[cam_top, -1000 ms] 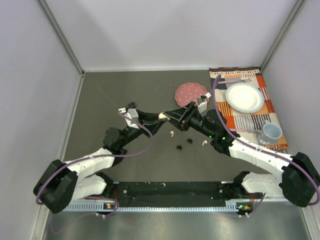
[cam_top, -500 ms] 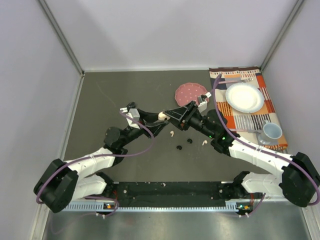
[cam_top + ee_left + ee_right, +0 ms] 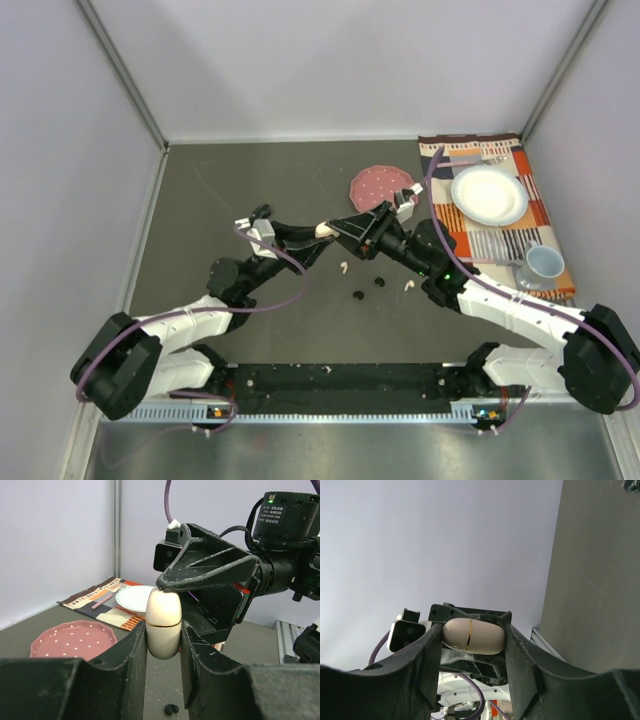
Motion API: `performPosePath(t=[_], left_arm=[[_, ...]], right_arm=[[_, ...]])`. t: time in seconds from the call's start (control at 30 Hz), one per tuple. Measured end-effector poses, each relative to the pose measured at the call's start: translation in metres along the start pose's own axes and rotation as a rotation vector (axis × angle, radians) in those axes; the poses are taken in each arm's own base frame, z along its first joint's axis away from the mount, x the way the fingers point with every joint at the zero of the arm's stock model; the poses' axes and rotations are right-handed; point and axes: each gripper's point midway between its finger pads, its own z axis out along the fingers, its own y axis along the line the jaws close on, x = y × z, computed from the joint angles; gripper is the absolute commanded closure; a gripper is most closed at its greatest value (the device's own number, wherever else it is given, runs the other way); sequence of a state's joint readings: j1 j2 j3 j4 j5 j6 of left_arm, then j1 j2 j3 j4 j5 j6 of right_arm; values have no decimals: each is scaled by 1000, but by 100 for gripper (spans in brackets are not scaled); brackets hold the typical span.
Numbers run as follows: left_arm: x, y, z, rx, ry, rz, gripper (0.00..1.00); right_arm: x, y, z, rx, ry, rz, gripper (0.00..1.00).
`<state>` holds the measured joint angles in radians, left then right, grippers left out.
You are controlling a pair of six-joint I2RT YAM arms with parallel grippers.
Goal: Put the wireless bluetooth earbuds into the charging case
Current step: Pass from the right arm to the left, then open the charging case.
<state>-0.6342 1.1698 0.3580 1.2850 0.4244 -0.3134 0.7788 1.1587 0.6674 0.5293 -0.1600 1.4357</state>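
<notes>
left gripper (image 3: 163,647): clamped on closed cream case (image 3: 163,622), above mid-table (image 3: 250,180).
right gripper (image 3: 472,632): pinching same case from 3 o'clock.
earbuds (image 3: 343,267): four, loose on table, 5 o'clock of case.
pink plate (image 3: 382,184): 1 o'clock.

**Lighting:** bright, even and diffuse, falling from above; no lamp in view.

**Top view:** sharp across the frame. Shadows on the grey bench (image 3: 200,190) are soft and short. White plate (image 3: 489,194) close to washed out. Walls (image 3: 350,60) pale, their edges leaning toward the corners.

**Left wrist view:** case (image 3: 163,623) in focus, with a faint sheen. Left tool (image 3: 163,630) underexposed, its near fingers (image 3: 120,680) blurred. Pink disc (image 3: 73,639) slightly soft.

**Right wrist view:** case crisp. Right tool (image 3: 472,630) black, with little surface detail; fingers (image 3: 415,680) soft-edged. Wall behind bright and featureless.
</notes>
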Motion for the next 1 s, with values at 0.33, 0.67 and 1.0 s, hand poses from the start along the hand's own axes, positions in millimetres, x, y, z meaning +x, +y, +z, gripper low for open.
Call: performPosePath(t=[0.33, 0.67, 1.0], left_arm=[[10, 1, -3, -13, 8, -12, 100], [34, 3, -11, -27, 64, -40, 100], [47, -6, -15, 18, 111, -58, 100]], right_arm=[[1, -9, -1, 17, 0, 10, 59], [2, -14, -7, 21, 1, -84, 1], [-30, 58, -58, 9, -125, -603, 1]])
